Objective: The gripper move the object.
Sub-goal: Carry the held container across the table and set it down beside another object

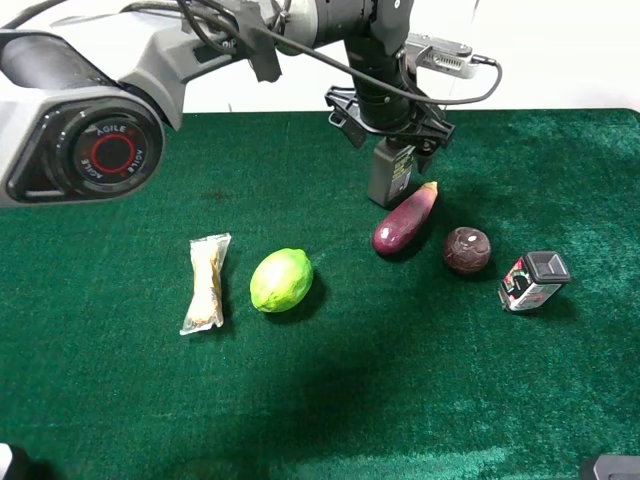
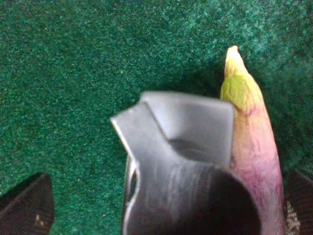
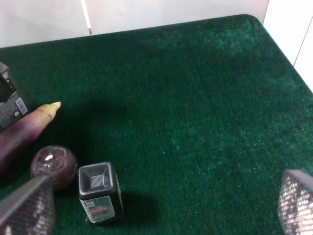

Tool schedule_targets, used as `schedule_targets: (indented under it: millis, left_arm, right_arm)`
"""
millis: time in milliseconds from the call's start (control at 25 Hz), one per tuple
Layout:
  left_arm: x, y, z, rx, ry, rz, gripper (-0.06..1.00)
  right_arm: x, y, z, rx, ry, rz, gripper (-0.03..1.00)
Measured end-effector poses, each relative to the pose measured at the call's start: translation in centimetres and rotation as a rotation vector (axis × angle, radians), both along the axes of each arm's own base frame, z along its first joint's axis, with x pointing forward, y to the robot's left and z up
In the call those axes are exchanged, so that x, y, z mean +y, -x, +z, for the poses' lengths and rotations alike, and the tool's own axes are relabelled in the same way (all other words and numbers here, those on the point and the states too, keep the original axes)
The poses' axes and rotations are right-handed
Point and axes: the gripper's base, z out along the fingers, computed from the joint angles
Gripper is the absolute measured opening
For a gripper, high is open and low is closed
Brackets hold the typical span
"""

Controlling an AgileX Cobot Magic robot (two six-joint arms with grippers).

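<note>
The grey bottle (image 1: pixel 392 172) with a dark label stands upright on the green cloth, right beside the tip of a purple eggplant (image 1: pixel 405 220). My left gripper (image 1: pixel 392 135), a black claw, hangs directly over the bottle's top with its jaws wide apart on either side. In the left wrist view the bottle (image 2: pixel 190 127) fills the middle, blurred, between the spread fingertips (image 2: pixel 29 205) of the left gripper (image 2: pixel 164 208), which do not touch it. The bottle's edge also shows in the right wrist view (image 3: pixel 9 100). My right gripper (image 3: pixel 161 205) is open and empty.
The eggplant (image 2: pixel 254 142) touches the bottle's side. A dark round fruit (image 1: pixel 467 249) and a red-black box with a grey cap (image 1: pixel 533 281) lie to the right. A green citrus (image 1: pixel 281 280) and a wrapped snack (image 1: pixel 206 283) lie to the left.
</note>
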Motion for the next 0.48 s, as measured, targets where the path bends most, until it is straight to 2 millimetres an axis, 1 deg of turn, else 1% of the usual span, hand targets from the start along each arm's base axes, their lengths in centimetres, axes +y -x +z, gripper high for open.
schedule_targets:
  millis: [120, 280, 480]
  left_arm:
    - [0.0, 0.0, 0.2, -0.003, 0.003, 0.0, 0.95]
    - [0.0, 0.1, 1.0, 0.011, 0.0, 0.002, 0.95]
    - [0.4, 0.5, 2.9, 0.053, -0.038, 0.007, 0.95]
  right_arm:
    - [0.0, 0.0, 0.0, 0.0, 0.0, 0.0, 0.7]
    - [0.0, 0.0, 0.0, 0.0, 0.0, 0.0, 0.7]
    - [0.0, 0.0, 0.0, 0.0, 0.0, 0.0, 0.7]
